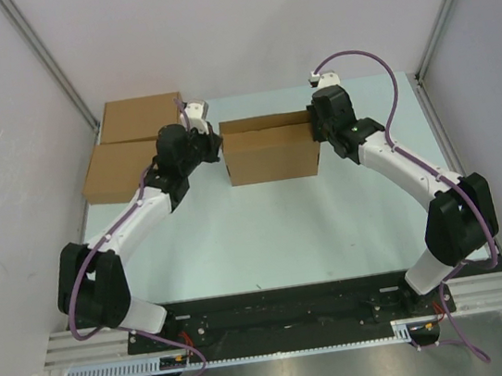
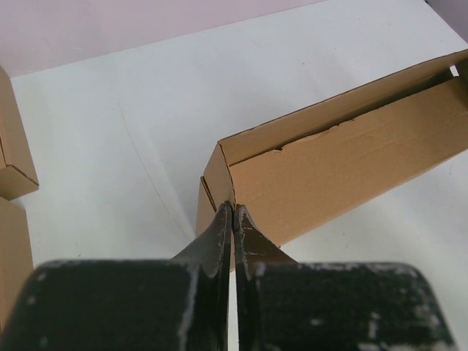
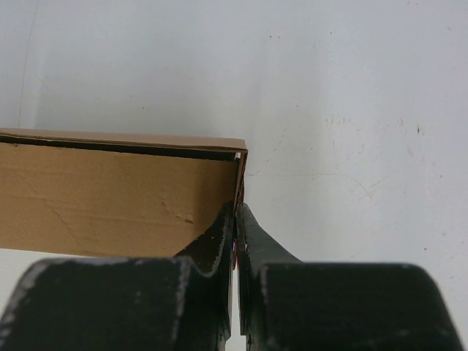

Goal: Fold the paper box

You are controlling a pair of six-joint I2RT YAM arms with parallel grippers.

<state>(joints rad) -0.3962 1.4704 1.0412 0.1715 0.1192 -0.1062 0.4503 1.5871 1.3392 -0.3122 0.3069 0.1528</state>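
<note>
Both ends of the paper box [image 1: 269,153] clamped — left hand [image 2: 232,208], right hand [image 3: 235,208] — interior hidden

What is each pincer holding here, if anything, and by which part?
Both hold the paper box: the left pincer pinches the wall at its left end, and the right pincer pinches the wall at its right end.
</note>
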